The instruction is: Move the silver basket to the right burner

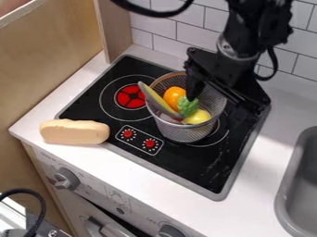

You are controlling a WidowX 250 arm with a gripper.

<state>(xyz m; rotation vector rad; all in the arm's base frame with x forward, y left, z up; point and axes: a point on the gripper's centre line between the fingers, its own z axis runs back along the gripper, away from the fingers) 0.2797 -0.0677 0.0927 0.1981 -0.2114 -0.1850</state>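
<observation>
My gripper (pixel 217 104) is over the right side of the silver basket (pixel 189 133), with its fingers spread apart. One finger dips inside the basket and the other is outside, past its right wall. The mesh basket stands over the front and left part of the right burner (pixel 216 140), whose ring shows around its lower right. Inside are an orange fruit (pixel 174 96), a green leafy piece (pixel 187 106), a yellow fruit (pixel 197 117) and a long grey-yellow item (pixel 158 100) leaning over the left rim. The basket hides part of the burner.
To the left on the black stove (pixel 90 107) is the left burner (pixel 131 96) with a red centre. Two red knobs are in front. A bread-like block (pixel 75 131) lies at the stove's left front edge. A grey sink (pixel 304 178) is at the right, and a tiled wall stands behind.
</observation>
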